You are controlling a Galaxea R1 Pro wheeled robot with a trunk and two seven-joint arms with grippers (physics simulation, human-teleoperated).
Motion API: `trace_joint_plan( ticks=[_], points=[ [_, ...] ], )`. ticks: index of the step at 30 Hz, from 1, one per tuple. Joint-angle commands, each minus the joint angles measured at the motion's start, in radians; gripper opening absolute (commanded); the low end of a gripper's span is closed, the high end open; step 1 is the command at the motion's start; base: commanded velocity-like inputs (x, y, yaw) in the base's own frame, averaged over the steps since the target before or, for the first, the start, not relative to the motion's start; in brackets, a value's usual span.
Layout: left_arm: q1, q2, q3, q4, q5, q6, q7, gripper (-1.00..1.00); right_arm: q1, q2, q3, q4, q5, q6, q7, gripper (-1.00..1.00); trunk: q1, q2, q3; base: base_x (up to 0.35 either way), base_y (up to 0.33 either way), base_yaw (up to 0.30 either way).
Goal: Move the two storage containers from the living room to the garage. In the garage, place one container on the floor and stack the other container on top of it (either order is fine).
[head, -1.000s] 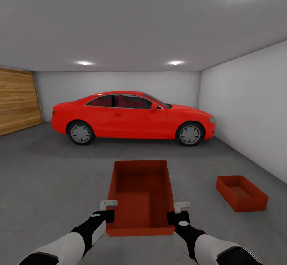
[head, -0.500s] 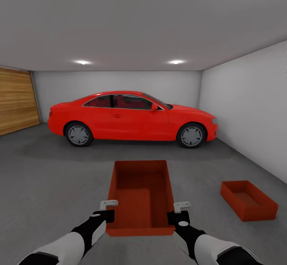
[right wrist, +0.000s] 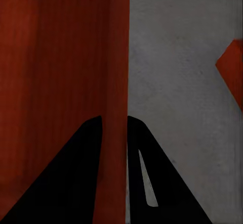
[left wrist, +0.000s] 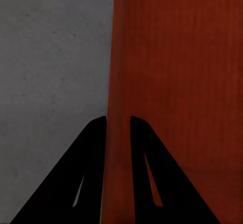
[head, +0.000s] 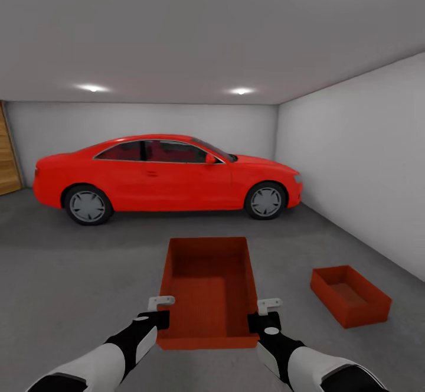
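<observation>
**Carried bin held level by both walls; second bin down on concrete ahead-right**

Two-arm carry in the garage. Left gripper (head: 160, 310) pinched on the left long wall of the carried container (head: 209, 288), near the end nearest the robot; one finger inside, one outside, wall sandwiched between them with no visible gap (left wrist view: left gripper (left wrist: 118, 119) straddling the red wall). Right gripper (head: 264, 314) mirrored on the opposite wall, same pinch (right gripper (right wrist: 114, 118)). Grip on opposing walls presumably chosen to keep the lidless bin level and stop it swinging; open side up, long axis pointing away from the grippers.

Second container (head: 350, 295) resting on the floor (head: 71, 274), forward and to the right of the right gripper, well apart from the carried bin, turned at an angle to it. One corner (right wrist: 232, 66) caught in the right wrist view.

Red car (head: 165, 176) parked far ahead of both grippers, against the back wall; not part of the job.

Judgement: first bin already placed as base; remaining step is approach, align over it, lower. Angle mismatch between bins likely to need correcting before release.
</observation>
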Motion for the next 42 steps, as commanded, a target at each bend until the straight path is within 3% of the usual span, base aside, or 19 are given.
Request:
trace_joint_plan(
  ticks=[1, 16, 42],
  points=[
    [-0.001, 0.089, 0.058, -0.006, -0.009, -0.004, 0.012, -1.0, 0.0, 0.001, -0.044, 0.001, -0.002, 0.001, 0.003, -1.0, 0.001, -0.001, -0.001, 0.323, 0.0, -0.247],
    [-0.001, 0.089, 0.058, -0.006, -0.009, -0.004, 0.012, -1.0, 0.0, 0.001, -0.044, 0.001, -0.002, 0.001, 0.003, -1.0, 0.001, -0.001, -0.001, 0.323, 0.036, -0.247],
    [-0.001, 0.09, 0.058, -0.006, -0.009, -0.004, 0.01, -1.0, 0.0, 0.001, -0.043, 0.001, -0.002, 0.001, 0.003, -1.0, 0.001, -0.001, -0.001, 0.32, 0.172, -0.247]
  ],
)
